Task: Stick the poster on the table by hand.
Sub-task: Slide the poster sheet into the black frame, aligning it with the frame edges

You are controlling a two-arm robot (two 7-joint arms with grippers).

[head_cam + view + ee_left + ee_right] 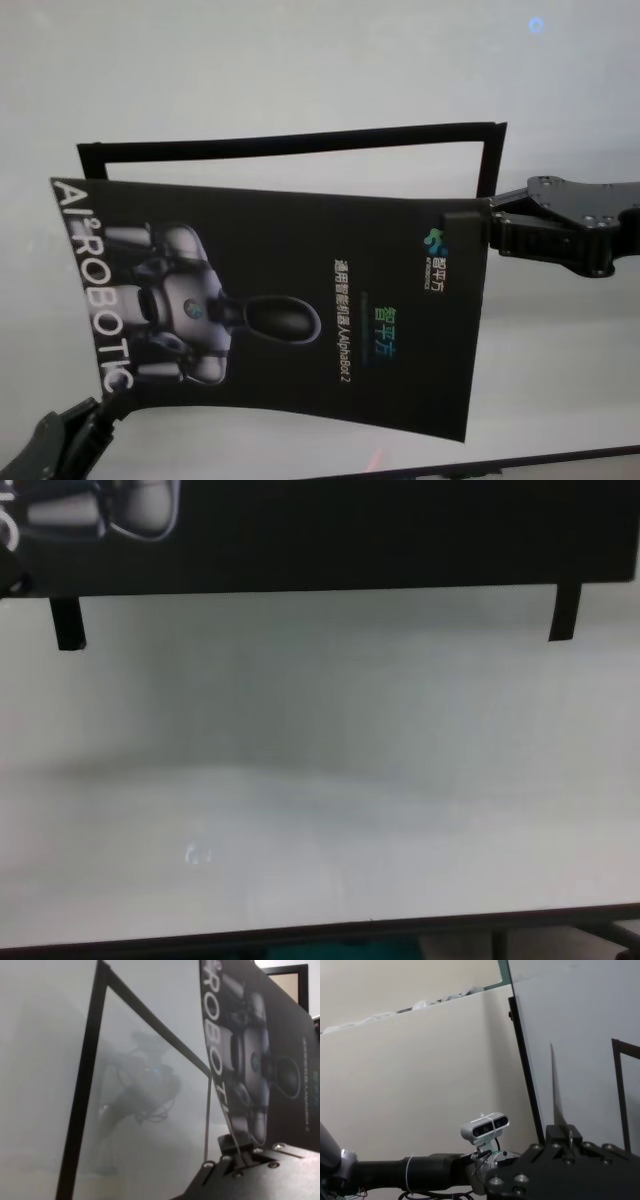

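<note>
Currently: poster held above the table by both grippers.
Left gripper clamps the poster's near-left corner; right gripper clamps its far-right corner. A black tape outline marks the table just beyond the poster. For a clean bond, lower both corners evenly, align the edges with the outline, and keep the sheet taut.

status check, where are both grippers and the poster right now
Left gripper shut on poster near corner. Right gripper shut on far corner. Poster held above table, not stuck. Nothing in the way.
</note>
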